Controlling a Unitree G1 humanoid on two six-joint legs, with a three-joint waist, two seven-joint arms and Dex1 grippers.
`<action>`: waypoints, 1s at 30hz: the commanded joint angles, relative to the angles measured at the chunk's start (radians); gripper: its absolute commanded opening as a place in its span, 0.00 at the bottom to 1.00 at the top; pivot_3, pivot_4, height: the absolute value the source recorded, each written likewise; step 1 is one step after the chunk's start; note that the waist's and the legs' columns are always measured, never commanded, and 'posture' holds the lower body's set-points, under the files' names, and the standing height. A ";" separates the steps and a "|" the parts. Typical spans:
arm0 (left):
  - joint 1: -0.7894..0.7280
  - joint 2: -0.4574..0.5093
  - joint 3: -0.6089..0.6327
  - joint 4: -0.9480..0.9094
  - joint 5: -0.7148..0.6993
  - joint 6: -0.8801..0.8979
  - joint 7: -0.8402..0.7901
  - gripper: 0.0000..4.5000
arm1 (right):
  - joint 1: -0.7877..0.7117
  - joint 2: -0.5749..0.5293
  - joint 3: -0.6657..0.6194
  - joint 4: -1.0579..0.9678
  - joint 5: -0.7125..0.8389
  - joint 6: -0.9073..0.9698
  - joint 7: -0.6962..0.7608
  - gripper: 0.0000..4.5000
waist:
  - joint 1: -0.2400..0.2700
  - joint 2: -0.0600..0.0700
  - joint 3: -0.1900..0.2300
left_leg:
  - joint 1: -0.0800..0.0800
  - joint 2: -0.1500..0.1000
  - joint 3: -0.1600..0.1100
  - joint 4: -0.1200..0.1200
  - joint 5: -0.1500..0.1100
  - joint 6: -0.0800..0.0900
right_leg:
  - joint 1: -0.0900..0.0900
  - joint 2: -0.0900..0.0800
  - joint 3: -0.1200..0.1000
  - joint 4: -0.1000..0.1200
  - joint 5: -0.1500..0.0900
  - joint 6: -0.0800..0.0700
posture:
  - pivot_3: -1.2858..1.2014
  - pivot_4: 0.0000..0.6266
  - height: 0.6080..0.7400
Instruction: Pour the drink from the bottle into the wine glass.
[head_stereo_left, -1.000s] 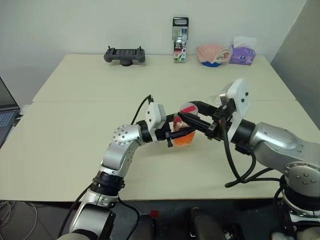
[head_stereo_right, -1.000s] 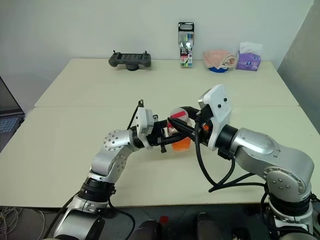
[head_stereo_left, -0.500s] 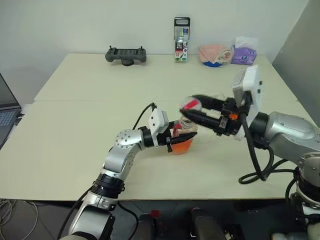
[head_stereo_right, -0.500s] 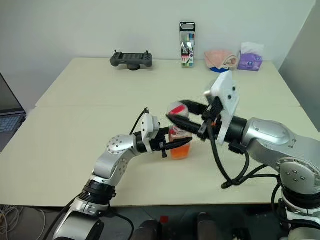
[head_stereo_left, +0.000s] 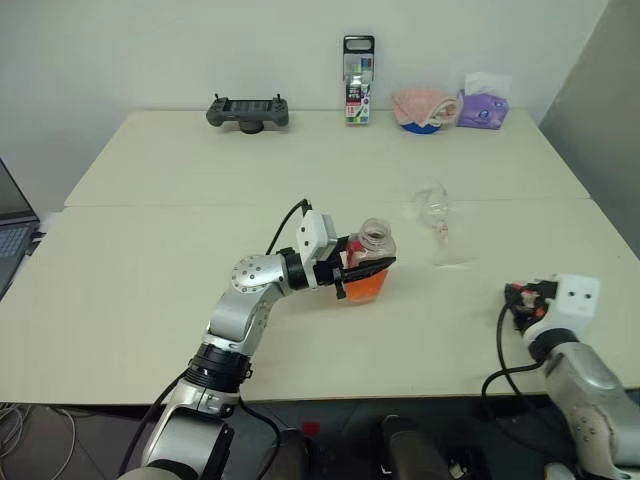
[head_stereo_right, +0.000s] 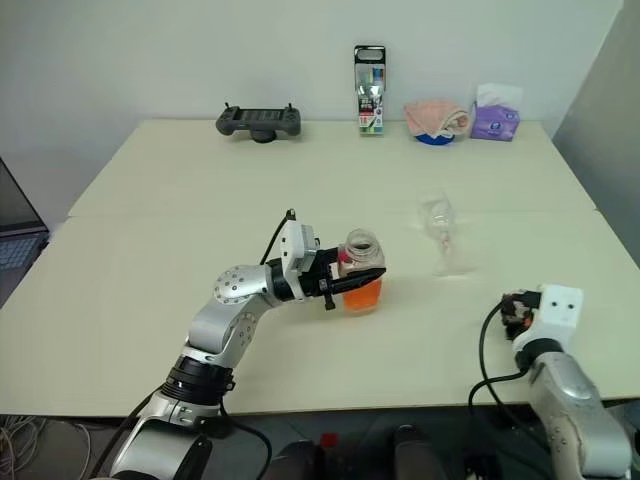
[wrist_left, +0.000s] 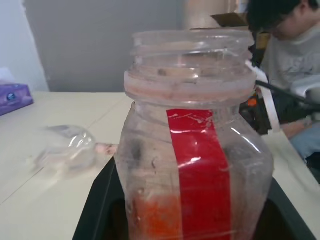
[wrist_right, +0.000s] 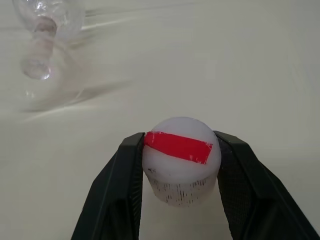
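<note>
Bottle (head_stereo_left: 368, 262): upright and uncapped near the middle of the tabletop (head_stereo_left: 150, 280), open threaded neck up, red label strip facing the left wrist view.
Drink (head_stereo_left: 364, 285): orange-red liquid filling only the lower part of the bottle.
Left gripper (head_stereo_left: 358, 272): reaches in from the robot's left, its black fingers (wrist_left: 97, 200) pinching the bottle's body on both sides.
Wine glass (head_stereo_left: 435, 222): clear, lying on its side on the tabletop to the right of the bottle and a little farther back, apart from it; looks empty.
Cap (wrist_right: 179, 160): whitish with a red strip across its top, held over bare tabletop near the front right edge.
Right gripper (wrist_right: 177, 172): low at the front right, well apart from bottle and glass, fingers (wrist_right: 122, 175) clamped on either side of the cap.
Back edge: dark handheld controller (head_stereo_left: 248, 111), tall marker pack (head_stereo_left: 359, 66), pink cloth (head_stereo_left: 424, 106), purple tissue pack (head_stereo_left: 484, 107) in a row by the wall.
Far left: laptop corner (head_stereo_left: 12, 228).
Person (wrist_left: 290, 65): seated beyond the bottle in the left wrist view.
</note>
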 joint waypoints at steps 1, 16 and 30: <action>-0.043 -0.001 0.009 -0.018 -0.007 -0.006 -0.001 0.36 | -0.032 0.005 0.014 0.007 -0.038 -0.036 0.025 0.54 | 0.000 0.000 0.000 | 0.000 0.000 0.000 0.000 0.000 0.001 | 0.001 0.000 0.000 0.000 0.000 0.000 | 0.52 0.24 1.00; -0.106 -0.010 0.069 0.137 0.025 -0.064 0.072 0.36 | -0.048 -0.078 0.007 -0.043 -0.089 0.057 0.098 1.00 | 0.003 0.000 0.000 | -0.001 -0.001 0.011 0.000 0.001 0.001 | -0.006 0.000 0.013 -0.001 0.002 0.006 | 0.52 0.24 1.00; -0.175 0.141 0.350 0.373 0.100 -0.140 0.451 0.36 | -0.732 -0.088 0.332 -0.121 0.209 0.345 0.370 1.00 | -0.024 -0.005 0.000 | 0.000 0.003 0.013 0.000 0.001 0.002 | -0.009 0.006 0.015 -0.001 0.006 0.009 | 0.52 0.24 1.00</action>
